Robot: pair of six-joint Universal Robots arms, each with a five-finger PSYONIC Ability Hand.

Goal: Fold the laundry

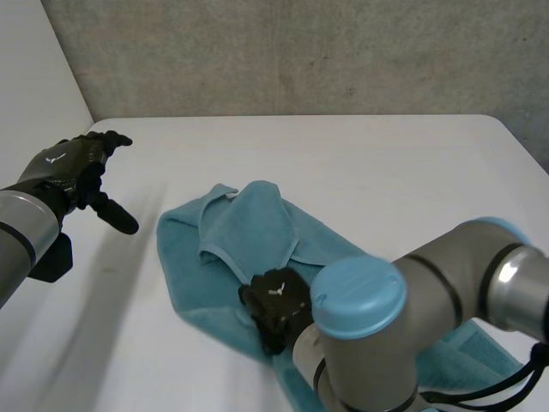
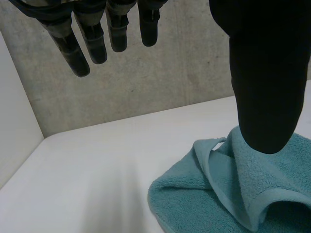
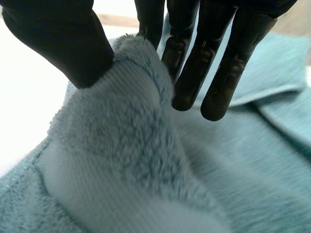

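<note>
Right hand (image 1: 276, 307) fingers (image 3: 187, 73) pinching raised fold of teal towel (image 1: 257, 227); left hand (image 1: 73, 167) fingers (image 2: 95, 43) spread, apart from it.

Bare table (image 1: 360, 163) all around the rumpled towel (image 1: 257, 227).

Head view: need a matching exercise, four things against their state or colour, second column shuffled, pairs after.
Column one:
1. left hand
2. right hand
3. towel
4. table

Column two:
A. white, bearing the laundry
B. teal, rumpled, one flap folded over
C. open, apart from the laundry
D. pinching a raised fold between thumb and fingers

Pairs: 1-C, 2-D, 3-B, 4-A
</note>
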